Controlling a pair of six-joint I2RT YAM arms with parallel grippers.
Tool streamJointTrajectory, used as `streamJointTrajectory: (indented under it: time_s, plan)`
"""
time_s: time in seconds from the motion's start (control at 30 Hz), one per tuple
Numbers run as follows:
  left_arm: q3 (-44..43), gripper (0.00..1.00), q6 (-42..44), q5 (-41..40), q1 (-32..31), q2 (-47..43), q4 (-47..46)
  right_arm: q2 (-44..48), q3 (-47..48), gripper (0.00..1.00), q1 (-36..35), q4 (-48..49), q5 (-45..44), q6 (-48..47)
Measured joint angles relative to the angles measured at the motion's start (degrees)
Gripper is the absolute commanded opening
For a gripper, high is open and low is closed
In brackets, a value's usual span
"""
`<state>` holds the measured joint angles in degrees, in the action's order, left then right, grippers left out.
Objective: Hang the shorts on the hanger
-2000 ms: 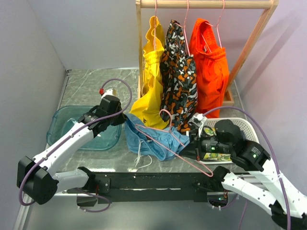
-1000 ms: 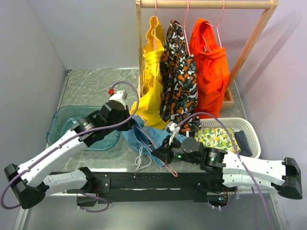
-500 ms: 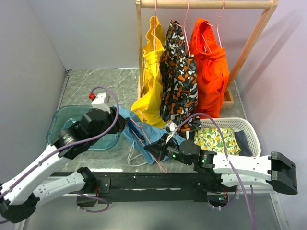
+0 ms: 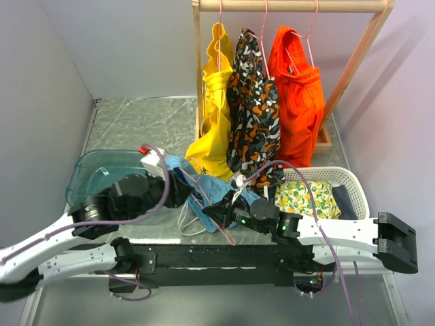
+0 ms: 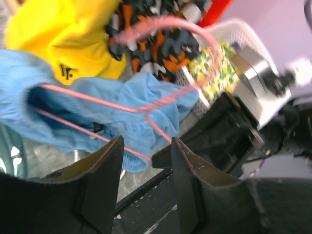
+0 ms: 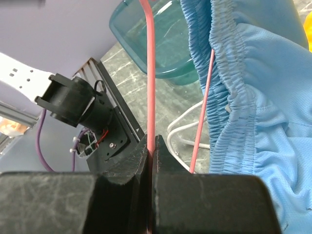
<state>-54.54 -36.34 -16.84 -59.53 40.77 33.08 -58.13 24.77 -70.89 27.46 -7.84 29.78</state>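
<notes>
Two arms, one garment, one hanger; entry as follows.

**Task items.** The light-blue shorts lie bunched on the table at the near edge, between the teal bin and the white basket, below the garments on the wooden rack. The pink wire hanger lies slanted across them, its hook up toward the yellow garment.

**Claws.** The right gripper is clamped tight on one bar of the hanger, with no gap between its fingers. The left gripper stands parted and empty, just short of the shorts.

**Progress (judged).** Partly done. Two hanger wires run into the gathered waistband opening, so one shoulder seems to be threaded. The rest of the fabric hangs in a loose heap beside the frame. Left to do: work the other shoulder in and spread the waist evenly along the wire.

**By view.**
- Top external: overall layout, the orange shorts already hung, and the lemon-print cloth in the basket. The left claw's grip cannot be read here.
- Left wrist: the open, empty fingers, and the hanger's hook and fork against the blue cloth.
- Right wrist: the pinch on the wire, the elastic gathers and the white drawstring trailing on the table.
</notes>
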Motion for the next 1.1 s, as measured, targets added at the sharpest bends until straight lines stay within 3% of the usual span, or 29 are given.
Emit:
streamJointTrajectory:
  time_s: [0.17, 0.3, 0.7, 0.9, 1.1]
  plan:
    - [-1.73, 0.53, 1.97, -10.19, -13.29, 6.14, -0.28, -0.35, 0.44, 0.0, 0.0, 0.0, 0.33, 0.02]
    - [-4.48, 0.54, 2.73, -18.49, -16.94, 11.65, 0.59, -0.35, 0.48, 0.0, 0.0, -0.02, 0.44, 0.02]
    - [-8.5, 0.61, 4.24, -31.17, -17.59, 14.53, 2.03, -0.35, 0.61, 0.0, 0.0, -0.11, 1.03, 0.17]
    - [-7.3, 0.63, 7.61, -31.54, -17.53, 15.08, -1.79, -0.9, 0.9, 0.0, 0.0, -0.11, 1.44, 0.17]
    - [-4.87, 0.56, 10.49, -28.61, -14.05, 17.99, -6.27, -1.27, 1.16, 0.0, 0.0, -0.09, 1.51, 0.17]
